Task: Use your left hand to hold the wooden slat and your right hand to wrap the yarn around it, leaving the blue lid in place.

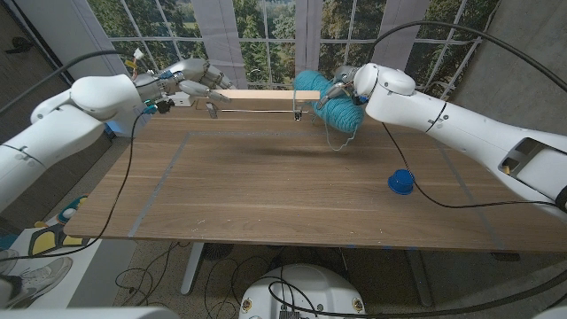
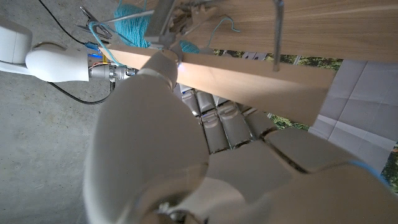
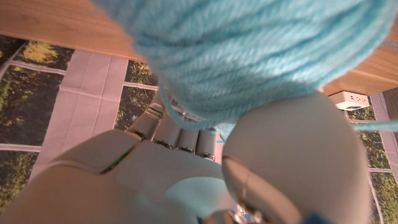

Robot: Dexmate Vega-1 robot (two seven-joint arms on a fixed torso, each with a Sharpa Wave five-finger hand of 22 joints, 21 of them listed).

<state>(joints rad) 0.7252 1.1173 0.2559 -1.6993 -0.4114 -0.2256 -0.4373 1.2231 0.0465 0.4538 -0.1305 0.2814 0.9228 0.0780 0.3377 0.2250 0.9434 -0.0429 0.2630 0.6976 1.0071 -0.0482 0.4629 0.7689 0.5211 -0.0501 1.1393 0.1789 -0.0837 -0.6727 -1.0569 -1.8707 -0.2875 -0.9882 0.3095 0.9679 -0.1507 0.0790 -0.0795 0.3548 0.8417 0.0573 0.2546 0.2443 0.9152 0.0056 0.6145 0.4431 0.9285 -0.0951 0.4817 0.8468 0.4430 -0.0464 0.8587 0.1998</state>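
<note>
The slat (image 1: 257, 94) hangs above the table's (image 1: 266, 195) far edge, its long axis running across between the hands. The left hand (image 1: 190, 81) grips one end; the right hand (image 1: 341, 89), fingers closed on the yarn (image 1: 341, 111), sits at the other, ready to loop. The lid (image 1: 400, 182) rests near the right arm.

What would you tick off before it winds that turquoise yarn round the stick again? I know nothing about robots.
1. Left hand holds the wooden slat: ok.
2. Slat lifted above the table: ok.
3. Right hand holds the yarn ball: ok.
4. Yarn already round the slat: ok, wraps at its right end.
5. Blue lid on the table, apart from both hands: ok.
6. Loose strand free of snags: cannot tell.
</note>
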